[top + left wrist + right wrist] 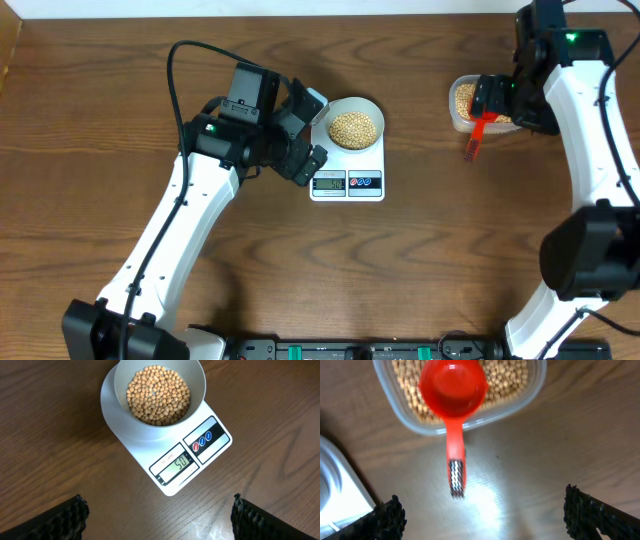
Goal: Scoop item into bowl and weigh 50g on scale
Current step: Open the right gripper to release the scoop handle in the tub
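Overhead: scale long axis runs front-back, display toward robot; both end effectors wide, empty

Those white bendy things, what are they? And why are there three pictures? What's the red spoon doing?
The white bendy things are two robot arms. Each ends in a gripper, a two-finger pincher. One picture looks down from above the table; the other two come from little cameras on the arms' wrists, so the dark ridged bits at their bottom corners are the arms' own fingers.

On the wooden table sits a kitchen scale with a white bowl of beans on it. Its little screen reads 50.

The red scoop rests on a clear tub holding more beans, its handle sticking out over the table.

The left gripper and the right gripper are both open, holding nothing.
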Tool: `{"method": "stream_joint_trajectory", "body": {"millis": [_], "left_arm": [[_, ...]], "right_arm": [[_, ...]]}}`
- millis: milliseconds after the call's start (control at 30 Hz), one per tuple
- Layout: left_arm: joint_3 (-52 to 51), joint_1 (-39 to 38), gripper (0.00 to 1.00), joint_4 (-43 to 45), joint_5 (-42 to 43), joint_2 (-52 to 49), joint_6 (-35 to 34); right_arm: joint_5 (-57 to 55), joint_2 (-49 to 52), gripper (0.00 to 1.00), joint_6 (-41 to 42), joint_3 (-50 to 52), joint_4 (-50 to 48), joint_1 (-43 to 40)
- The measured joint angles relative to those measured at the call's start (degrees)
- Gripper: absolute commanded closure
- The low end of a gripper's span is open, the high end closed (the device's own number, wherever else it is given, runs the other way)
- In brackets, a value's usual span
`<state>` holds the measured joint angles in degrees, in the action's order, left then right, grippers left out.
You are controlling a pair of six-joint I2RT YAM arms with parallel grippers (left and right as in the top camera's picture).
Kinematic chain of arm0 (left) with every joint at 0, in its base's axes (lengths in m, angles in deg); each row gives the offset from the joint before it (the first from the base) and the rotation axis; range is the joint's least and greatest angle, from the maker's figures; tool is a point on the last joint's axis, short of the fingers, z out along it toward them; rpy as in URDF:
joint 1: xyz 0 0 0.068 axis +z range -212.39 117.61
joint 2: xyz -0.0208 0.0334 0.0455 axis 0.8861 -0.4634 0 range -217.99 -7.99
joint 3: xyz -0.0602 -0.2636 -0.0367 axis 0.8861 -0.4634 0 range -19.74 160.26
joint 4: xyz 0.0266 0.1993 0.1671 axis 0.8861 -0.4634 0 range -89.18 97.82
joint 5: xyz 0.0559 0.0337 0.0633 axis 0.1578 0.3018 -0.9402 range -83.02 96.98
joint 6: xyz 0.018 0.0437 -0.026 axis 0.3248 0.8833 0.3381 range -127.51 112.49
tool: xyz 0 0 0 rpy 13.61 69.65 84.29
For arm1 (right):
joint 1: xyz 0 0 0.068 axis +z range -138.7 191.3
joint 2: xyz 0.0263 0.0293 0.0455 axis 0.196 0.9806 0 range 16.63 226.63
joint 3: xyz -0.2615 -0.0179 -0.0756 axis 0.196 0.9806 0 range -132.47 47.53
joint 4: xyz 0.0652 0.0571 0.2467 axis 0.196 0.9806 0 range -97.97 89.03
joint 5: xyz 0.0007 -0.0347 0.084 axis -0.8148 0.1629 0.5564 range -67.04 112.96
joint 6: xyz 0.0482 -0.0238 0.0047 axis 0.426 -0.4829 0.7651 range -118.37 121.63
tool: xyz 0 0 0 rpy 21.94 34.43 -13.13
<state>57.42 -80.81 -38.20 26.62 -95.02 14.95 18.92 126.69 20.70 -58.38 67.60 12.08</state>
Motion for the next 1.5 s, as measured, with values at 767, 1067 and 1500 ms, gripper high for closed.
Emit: {"method": "stream_joint_trajectory", "body": {"millis": [767,1067,1500], "left_arm": [[0.0,0.0,0.07,0.0,0.0,0.0,0.0],[0.0,0.0,0.07,0.0,0.0,0.0,0.0],[0.0,0.0,0.07,0.0,0.0,0.0,0.0]], "right_arm": [[0.2,-6.6,0.01,-4.3,-0.4,3.3,0.0],[0.2,-6.6,0.01,-4.3,-0.4,3.3,0.0],[0.2,-6.6,0.01,-4.3,-0.4,3.3,0.0]]}}
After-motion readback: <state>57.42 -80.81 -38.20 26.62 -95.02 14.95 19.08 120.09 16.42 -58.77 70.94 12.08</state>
